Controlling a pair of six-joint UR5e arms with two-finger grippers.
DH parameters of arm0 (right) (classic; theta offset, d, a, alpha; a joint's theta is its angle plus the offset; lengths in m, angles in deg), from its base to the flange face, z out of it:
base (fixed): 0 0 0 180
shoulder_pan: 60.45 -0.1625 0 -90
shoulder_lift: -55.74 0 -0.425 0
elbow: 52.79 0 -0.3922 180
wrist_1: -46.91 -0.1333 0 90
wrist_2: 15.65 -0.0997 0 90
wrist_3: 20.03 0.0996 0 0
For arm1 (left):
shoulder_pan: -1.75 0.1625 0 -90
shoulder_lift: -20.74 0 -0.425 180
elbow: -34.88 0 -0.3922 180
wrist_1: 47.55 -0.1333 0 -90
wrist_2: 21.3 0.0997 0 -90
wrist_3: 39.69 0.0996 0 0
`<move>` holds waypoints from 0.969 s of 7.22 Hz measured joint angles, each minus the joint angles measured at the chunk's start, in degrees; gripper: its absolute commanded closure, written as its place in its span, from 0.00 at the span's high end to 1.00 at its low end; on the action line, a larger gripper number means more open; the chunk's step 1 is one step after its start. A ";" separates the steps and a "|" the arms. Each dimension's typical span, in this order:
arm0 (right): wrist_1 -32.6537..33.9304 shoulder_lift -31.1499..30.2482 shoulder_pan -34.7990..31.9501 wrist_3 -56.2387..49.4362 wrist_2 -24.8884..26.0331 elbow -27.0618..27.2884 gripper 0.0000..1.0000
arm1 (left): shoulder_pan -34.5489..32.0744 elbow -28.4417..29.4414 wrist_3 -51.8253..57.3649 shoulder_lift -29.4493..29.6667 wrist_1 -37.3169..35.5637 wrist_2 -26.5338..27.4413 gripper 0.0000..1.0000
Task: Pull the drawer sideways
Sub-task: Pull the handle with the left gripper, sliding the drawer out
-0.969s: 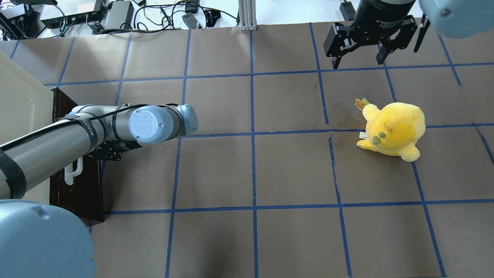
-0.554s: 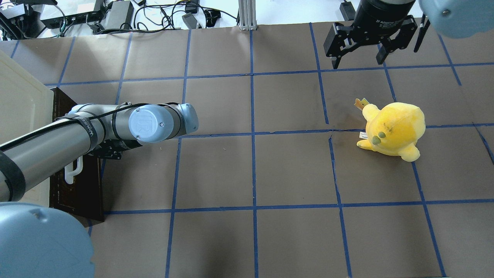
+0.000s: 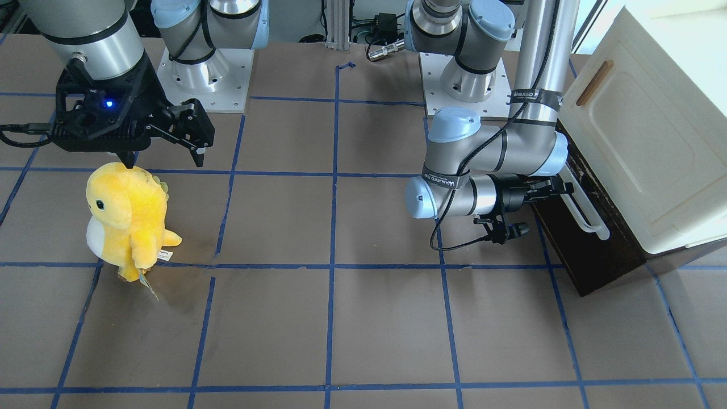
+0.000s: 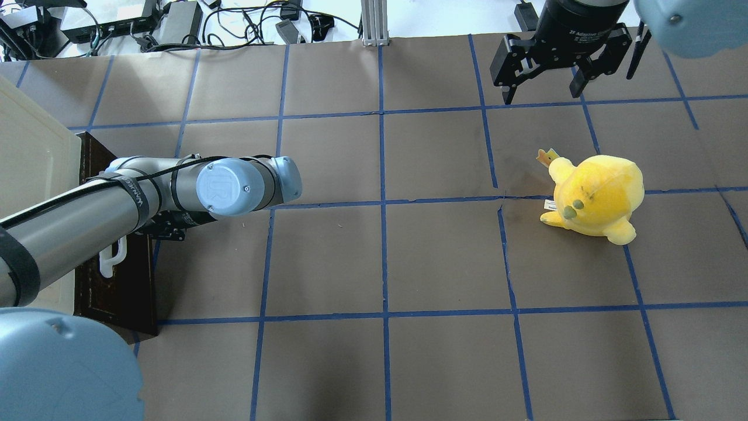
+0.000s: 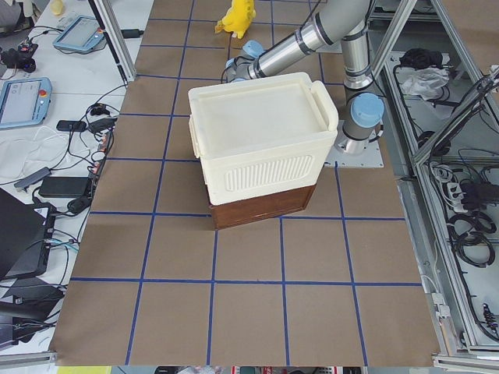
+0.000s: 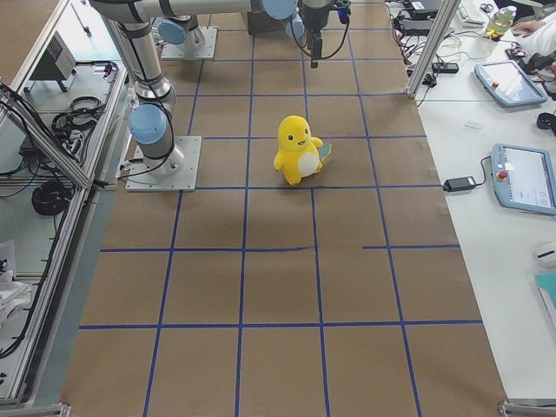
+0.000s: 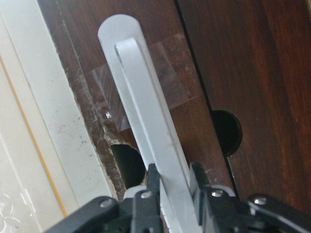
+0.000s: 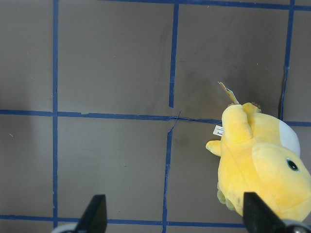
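The drawer's dark brown front point(image 3: 588, 255) stands on edge under the cream-white cabinet point(image 3: 647, 130), and only its front shows. Its long white bar handle point(image 3: 588, 218) also shows in the left wrist view point(image 7: 146, 116) and the overhead view point(image 4: 111, 260). My left gripper point(image 7: 174, 180) is shut on the handle, with a finger on each side of the bar. In the front-facing view the left gripper point(image 3: 559, 187) is at the handle's far end. My right gripper point(image 4: 542, 93) is open and empty above the table, beside the yellow plush point(image 4: 596, 196).
The yellow plush toy point(image 3: 128, 218) stands on the brown paper with blue tape lines, below my right gripper point(image 8: 176, 216). The cabinet point(image 5: 261, 132) sits at the table's left end. Cables and boxes lie beyond the far edge point(image 4: 146, 23).
My left wrist has crept a few pixels to the right, still shut on the handle. The drawer front shows no clear shift. The right arm has not moved.
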 measured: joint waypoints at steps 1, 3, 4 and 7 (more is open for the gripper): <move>0.00 0.00 0.00 -0.01 0.00 0.00 1.00 | -0.05 0.09 0.00 0.03 0.00 0.02 0.20; 0.00 0.00 0.00 -0.01 0.00 0.00 1.00 | -0.11 0.15 0.00 0.05 0.00 0.03 0.20; 0.00 0.00 0.00 0.01 0.00 0.00 1.00 | -0.18 0.15 0.00 0.09 -0.01 0.01 0.20; 0.00 0.00 0.00 0.04 0.00 0.00 1.00 | -0.74 0.23 0.00 0.14 0.00 -0.07 0.20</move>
